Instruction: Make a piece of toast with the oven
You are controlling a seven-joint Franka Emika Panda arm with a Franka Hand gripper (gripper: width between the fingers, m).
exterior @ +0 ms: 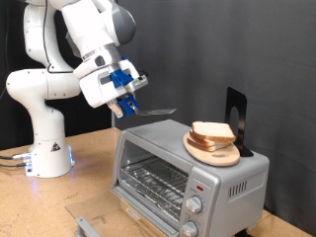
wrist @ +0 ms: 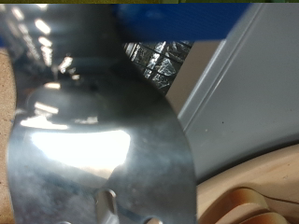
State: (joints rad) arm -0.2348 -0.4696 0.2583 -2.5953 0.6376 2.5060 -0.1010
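Note:
The silver-grey oven (exterior: pixel 188 168) stands at the exterior view's lower right, its door (exterior: pixel 84 219) folded down and its wire rack (exterior: pixel 153 180) bare. A pile of pale bread slices (exterior: pixel 212 133) rests on a round wooden plate (exterior: pixel 210 152) on the oven's top. I cannot tell a single piece of toast apart from that pile. My gripper (exterior: pixel 126 99) hangs above the oven's left top corner, shut on the handle of a flat metal spatula (exterior: pixel 158 111) whose blade points toward the plate. The shiny spatula blade (wrist: pixel 93 131) fills the wrist view; nothing lies on it.
A black upright stand (exterior: pixel 235 118) rises behind the plate on the oven's top. Two round knobs (exterior: pixel 195 207) sit at the oven's front right. The wooden table (exterior: pixel 59 197) stretches to the left, with the robot's white base (exterior: pixel 47 148) on it. In the wrist view the plate's rim (wrist: pixel 252 201) shows beyond the blade.

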